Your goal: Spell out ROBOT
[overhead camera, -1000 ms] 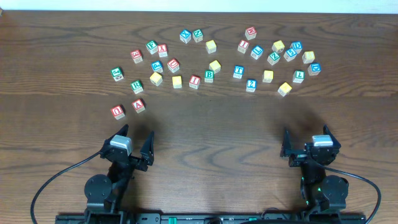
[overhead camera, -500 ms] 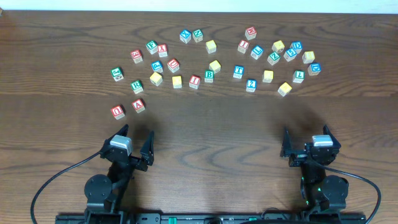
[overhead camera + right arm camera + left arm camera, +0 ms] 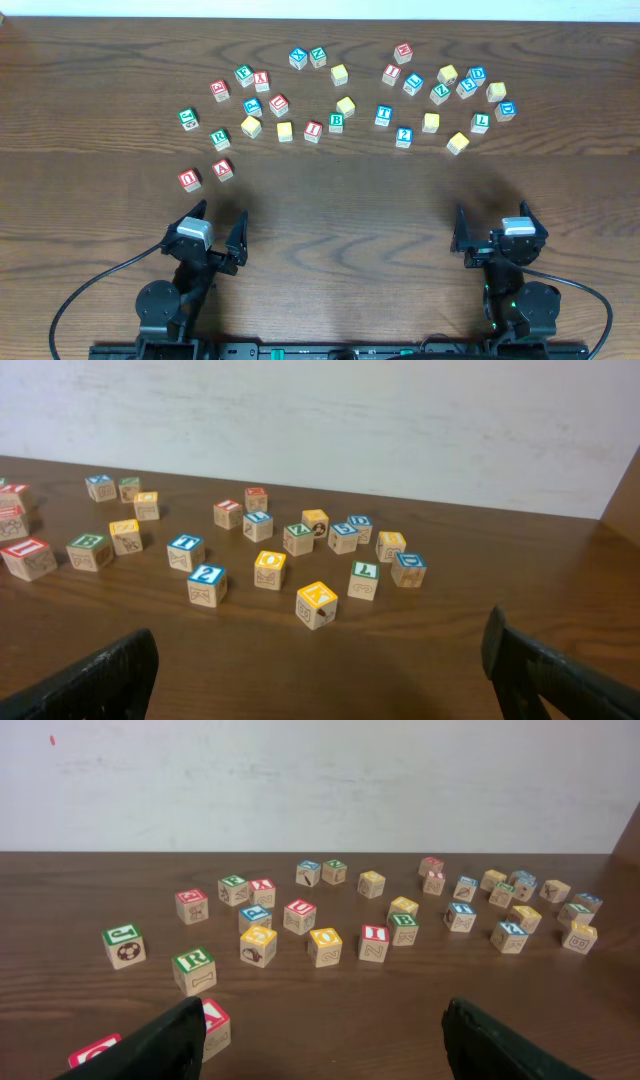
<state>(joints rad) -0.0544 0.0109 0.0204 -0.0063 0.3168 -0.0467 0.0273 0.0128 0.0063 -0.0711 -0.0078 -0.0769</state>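
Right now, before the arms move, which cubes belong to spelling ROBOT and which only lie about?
Needed: green R cube; green B cube; blue T cube; likely as O's, yellow-topped cube nearest R and yellow-topped cube beside I.
Lying about: red A cube; red I cube; blue 2 cube; green J cube.

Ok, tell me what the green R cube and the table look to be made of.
Green R cube: apparently light wood, with matte tan sides and a top edged in green paint. Table: dark brown wood or wood-look laminate. Grain streaks and plank seams are visible, with a slight sheen; which of the two it is stays unclear.
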